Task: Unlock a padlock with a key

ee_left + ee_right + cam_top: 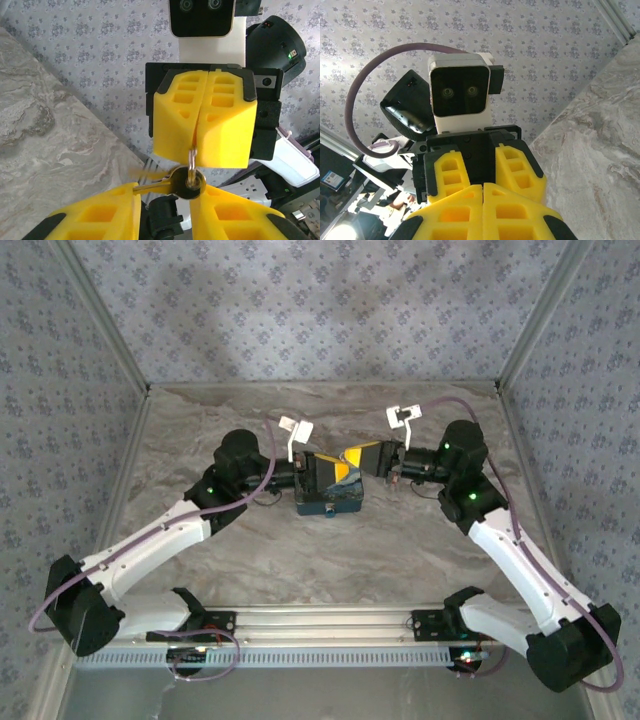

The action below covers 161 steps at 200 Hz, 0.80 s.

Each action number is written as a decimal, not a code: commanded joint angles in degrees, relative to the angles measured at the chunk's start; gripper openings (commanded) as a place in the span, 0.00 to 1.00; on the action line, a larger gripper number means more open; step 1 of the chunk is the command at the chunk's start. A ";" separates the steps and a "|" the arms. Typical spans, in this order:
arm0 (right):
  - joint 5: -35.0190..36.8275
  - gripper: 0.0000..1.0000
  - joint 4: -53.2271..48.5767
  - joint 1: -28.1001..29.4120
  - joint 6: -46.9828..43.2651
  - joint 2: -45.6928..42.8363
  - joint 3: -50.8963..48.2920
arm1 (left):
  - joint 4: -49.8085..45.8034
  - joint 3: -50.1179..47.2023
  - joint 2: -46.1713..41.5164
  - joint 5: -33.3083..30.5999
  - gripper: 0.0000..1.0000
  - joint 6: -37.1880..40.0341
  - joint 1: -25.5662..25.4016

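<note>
The right fingers [220, 125] are pressed together on the key ring [191, 162]. The key [186, 181] hangs from it at 6 o'clock, its blade pointing to 9. The left fingers [100, 215] narrowly flank its head; whether they pinch it I cannot tell. A dark box [330, 504] lies mid-desk [300, 570], just at 6 o'clock of both.
</note>
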 commanded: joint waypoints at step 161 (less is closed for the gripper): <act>-1.39 0.00 -0.43 -1.41 1.16 -1.70 -0.05 | -1.64 3.90 -0.97 -0.33 0.45 3.14 -0.39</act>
